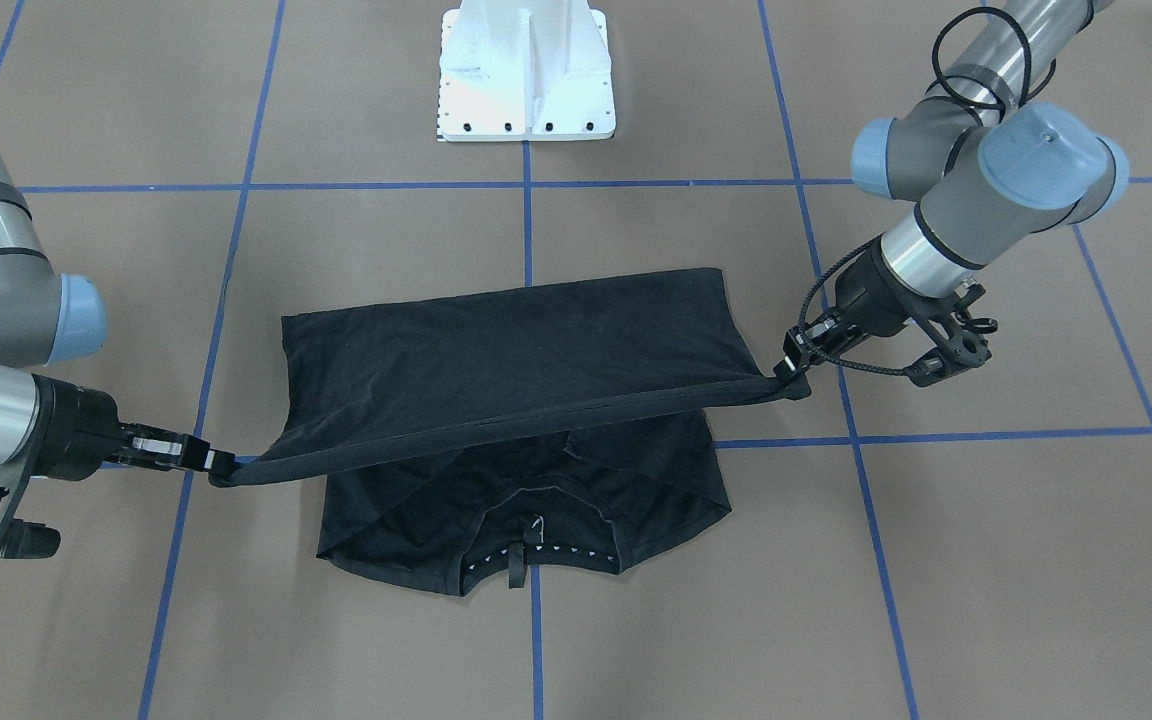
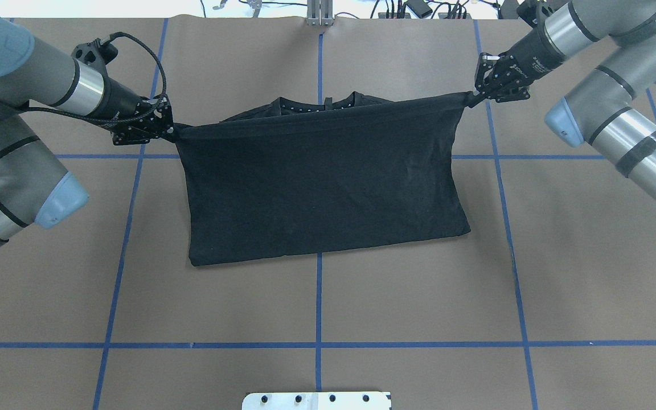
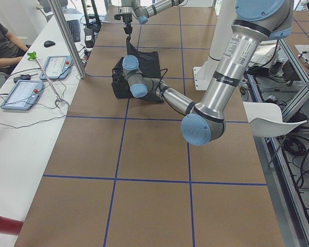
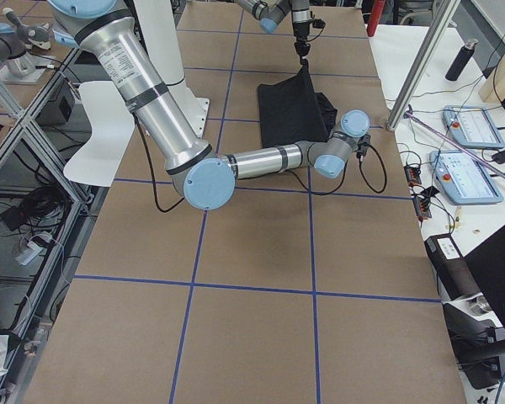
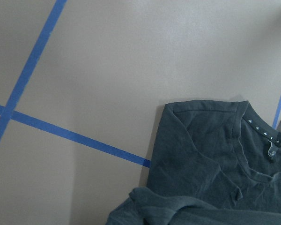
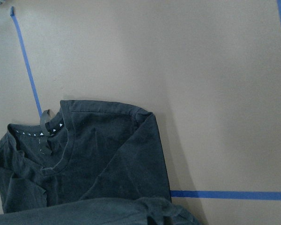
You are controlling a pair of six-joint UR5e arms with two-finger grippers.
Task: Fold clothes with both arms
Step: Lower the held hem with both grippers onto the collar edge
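The black T-shirt (image 1: 516, 350) is partly folded: its collar end (image 1: 536, 555) lies flat on the table and the other half is lifted over it. My left gripper (image 2: 172, 131) is shut on one corner of the raised edge, my right gripper (image 2: 470, 100) on the other. The edge is stretched taut between them above the collar (image 2: 312, 105). In the front view the left gripper (image 1: 796, 378) is at the right and the right gripper (image 1: 223, 464) at the left. Both wrist views look down on the flat collar part (image 5: 210, 154) (image 6: 98, 154).
The white base pedestal (image 1: 526, 75) stands at the robot's side of the brown table, which is crossed by blue tape lines (image 2: 319, 296). A side bench with control tablets (image 3: 23, 95) and a seated person (image 3: 0, 41) runs along the far edge.
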